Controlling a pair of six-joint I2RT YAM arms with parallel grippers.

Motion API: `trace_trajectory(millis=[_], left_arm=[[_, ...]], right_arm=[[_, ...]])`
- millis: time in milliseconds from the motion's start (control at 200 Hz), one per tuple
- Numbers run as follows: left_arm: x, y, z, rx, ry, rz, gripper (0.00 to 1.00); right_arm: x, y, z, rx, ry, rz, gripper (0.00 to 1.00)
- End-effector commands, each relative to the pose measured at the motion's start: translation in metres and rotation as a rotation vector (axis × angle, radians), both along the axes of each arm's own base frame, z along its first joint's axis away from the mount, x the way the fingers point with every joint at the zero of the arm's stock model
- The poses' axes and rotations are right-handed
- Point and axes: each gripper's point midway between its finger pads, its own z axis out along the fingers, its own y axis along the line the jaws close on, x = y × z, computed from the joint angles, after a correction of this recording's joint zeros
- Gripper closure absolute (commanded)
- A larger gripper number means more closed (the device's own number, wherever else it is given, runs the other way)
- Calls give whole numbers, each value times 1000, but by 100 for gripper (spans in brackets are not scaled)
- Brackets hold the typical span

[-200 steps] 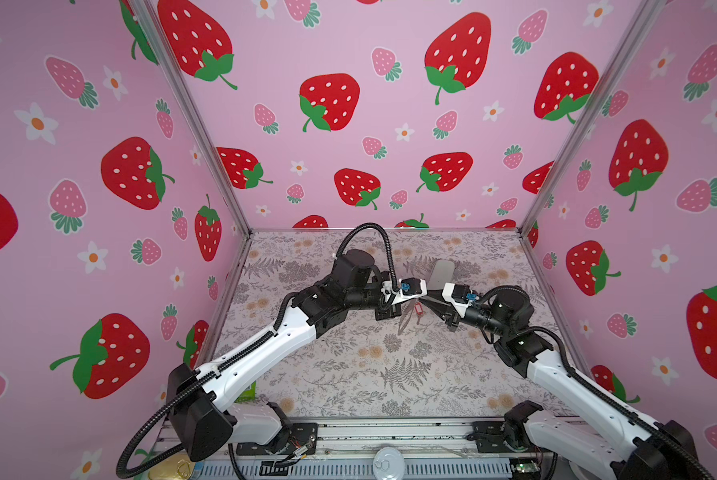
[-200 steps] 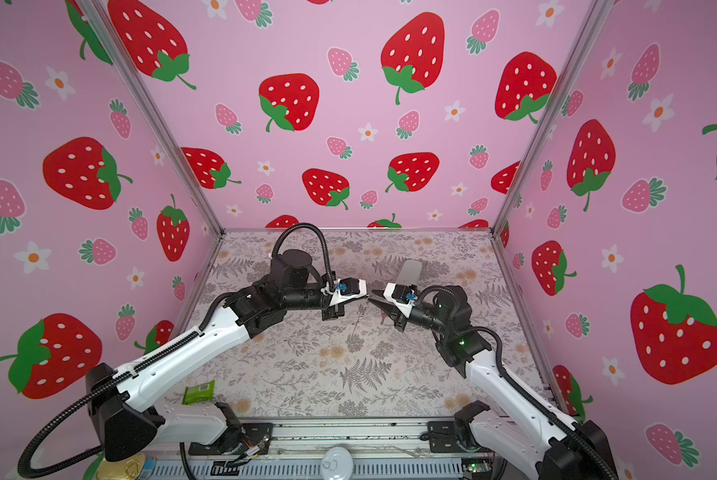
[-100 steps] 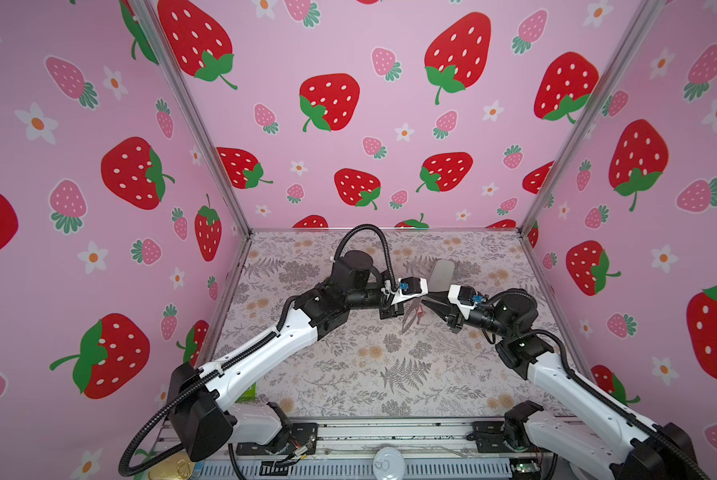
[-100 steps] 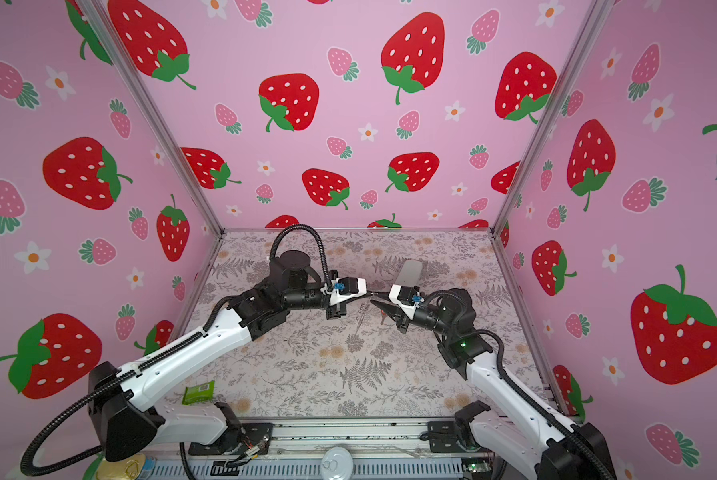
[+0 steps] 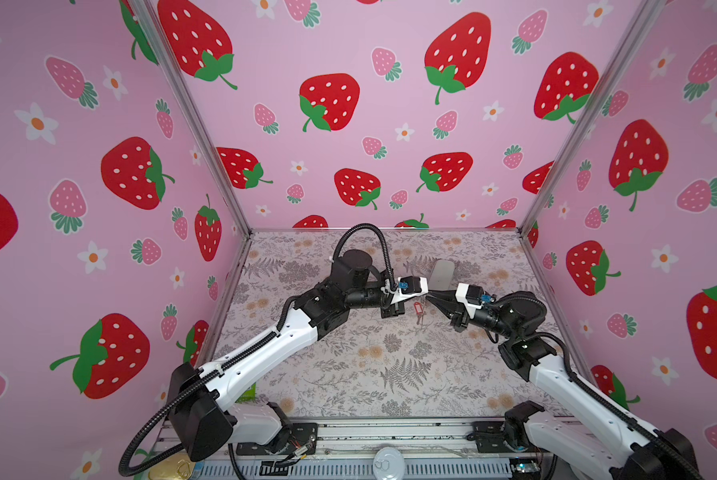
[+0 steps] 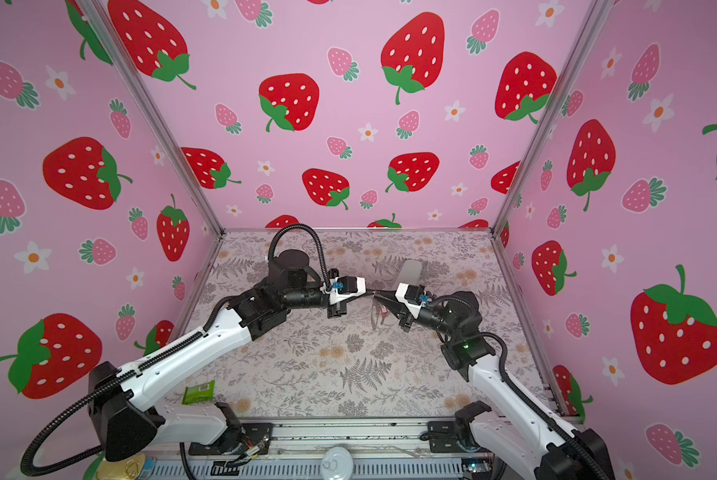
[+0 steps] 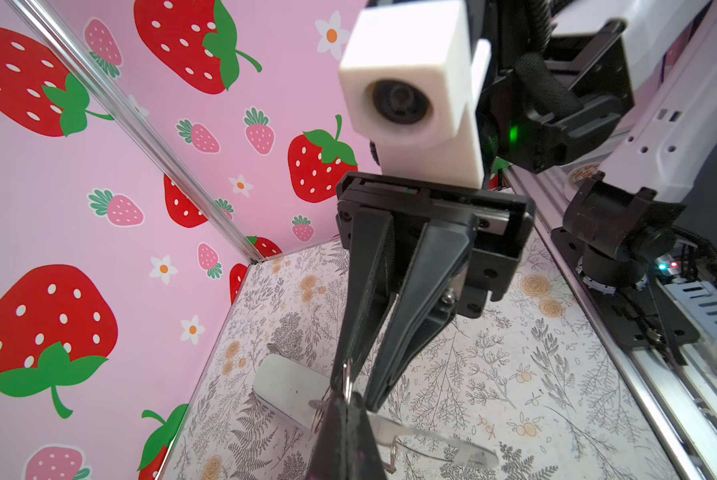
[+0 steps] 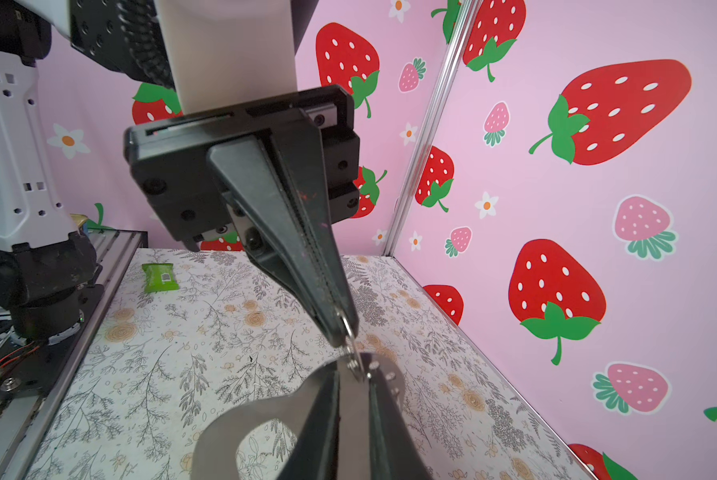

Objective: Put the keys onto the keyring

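Top views: left gripper (image 5: 421, 296) and right gripper (image 5: 436, 297) meeting tip to tip above table (image 5: 348, 374). Red tag showing just below them, keyring (image 6: 374, 320) loop hanging beside it.

Left wrist: left gripper clenching on silver ring (image 7: 348, 376). Right jaws standing narrowly apart around it; gripping or not, cannot tell.

Right wrist: flat silver metal piece showing between right fingers (image 8: 319, 415).

Judging: threading step in hand. Next move calling for prying ring's split open and sliding key on without losing the pinch.
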Motion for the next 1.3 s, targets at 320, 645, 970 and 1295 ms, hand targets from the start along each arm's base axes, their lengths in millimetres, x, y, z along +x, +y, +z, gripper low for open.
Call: trace_trajectory(millis=[320, 645, 970, 1295], left_arm=[[-7, -2, 5, -24, -35, -53, 100], [-8, -1, 1, -11, -33, -54, 100], [-7, 3, -5, 14, -39, -35, 96], [3, 19, -17, 84, -73, 61, 67]], right_arm=[[-14, 2, 7, 19, -11, 96, 84], [-12, 2, 9, 24, -13, 84, 94], [-7, 0, 10, 20, -30, 40, 98], [4, -14, 6, -10, -183, -127, 99]])
